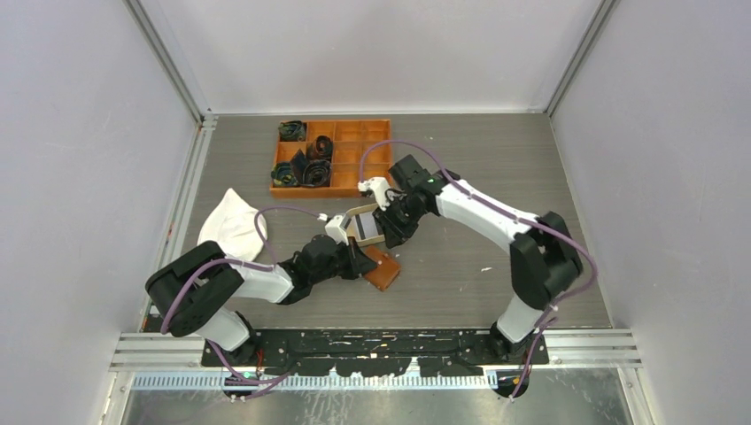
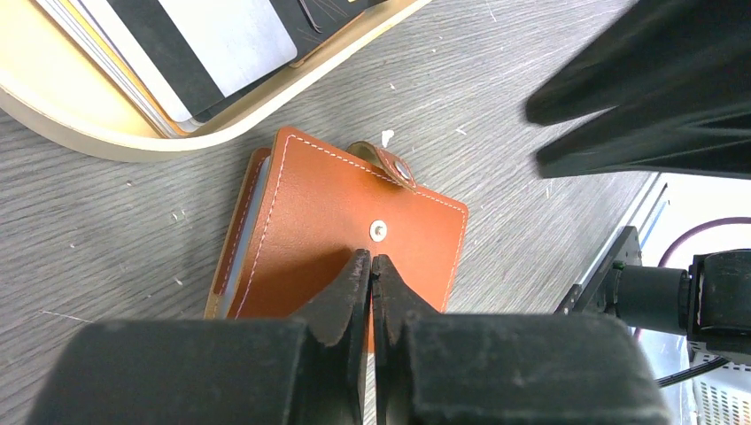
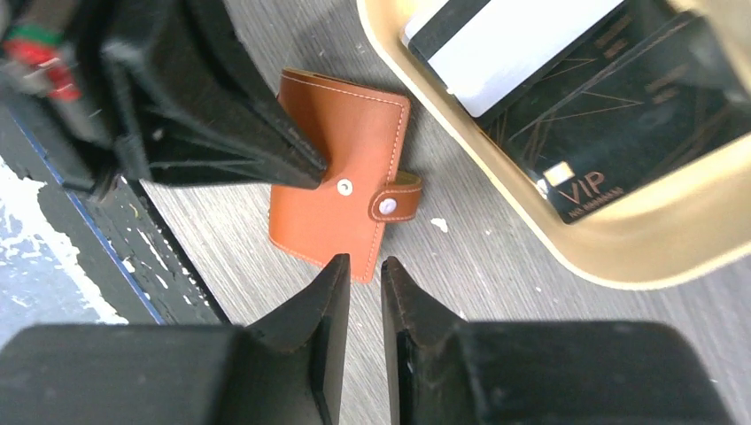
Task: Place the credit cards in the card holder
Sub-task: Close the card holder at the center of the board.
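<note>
Two grippers near one brown card holder (image 3: 341,190), mid-table, just beside the near rim of a beige tray (image 3: 620,257). Holder folded shut and flat on the grey table (image 2: 531,168), cover up, snap tab (image 2: 394,166) curled round the edge and off its stud (image 2: 378,230). From the left, left gripper (image 2: 371,263) pinched fully closed, nothing between the fingers, tips down on the cover just beside the stud. From the tray side, right gripper (image 3: 364,266) narrowed to a thin slit, empty, moving in the air above the table, over by the tray and clear of the holder. Credit cards (image 2: 208,40) not yet in the holder: stacked in the tray, a white-grey card (image 3: 522,53) with a dark stripe on top, partly over a black card (image 3: 620,115) marked VIP, paler card edges fanned beneath. Further back on the table, an orange box (image 1: 332,155) of small compartments, dark items in its left cells; off to the left, a crumpled white cloth (image 1: 228,226) beside the left arm.
</note>
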Action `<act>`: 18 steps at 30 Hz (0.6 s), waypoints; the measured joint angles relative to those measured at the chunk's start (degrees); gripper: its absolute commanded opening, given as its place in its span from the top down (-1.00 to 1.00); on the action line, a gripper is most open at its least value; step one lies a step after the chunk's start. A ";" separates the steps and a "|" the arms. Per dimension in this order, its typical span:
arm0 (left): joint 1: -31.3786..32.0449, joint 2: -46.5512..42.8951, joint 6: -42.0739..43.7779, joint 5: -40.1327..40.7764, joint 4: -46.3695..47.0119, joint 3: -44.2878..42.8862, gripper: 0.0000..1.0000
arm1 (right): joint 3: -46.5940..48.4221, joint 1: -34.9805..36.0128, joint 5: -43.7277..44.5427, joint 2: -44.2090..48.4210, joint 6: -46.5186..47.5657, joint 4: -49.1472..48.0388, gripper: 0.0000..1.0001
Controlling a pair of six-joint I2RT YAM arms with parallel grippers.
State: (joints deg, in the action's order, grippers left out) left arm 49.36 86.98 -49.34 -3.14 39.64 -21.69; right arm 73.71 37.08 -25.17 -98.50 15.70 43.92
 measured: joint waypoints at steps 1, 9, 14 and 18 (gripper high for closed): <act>0.00 0.00 0.00 0.00 0.00 0.00 0.90 | -1.01 -0.09 0.22 2.29 0.55 -0.74 0.34; 0.00 0.00 -0.02 -0.13 0.20 0.11 0.90 | -12.09 -1.51 0.50 16.68 3.89 -11.32 -0.80; 0.00 0.00 -0.11 -0.39 0.42 0.17 0.90 | -9.88 -2.01 0.96 9.29 3.65 -11.87 -0.21; 0.00 0.07 -0.20 -0.57 0.48 0.20 0.90 | -9.84 0.70 4.83 6.78 3.10 -11.63 -0.16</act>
State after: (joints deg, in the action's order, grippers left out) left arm 49.36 87.05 -49.54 -3.70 40.12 -21.50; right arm 63.88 37.78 -20.34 -91.72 18.81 32.29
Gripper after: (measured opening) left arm 0.052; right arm 0.590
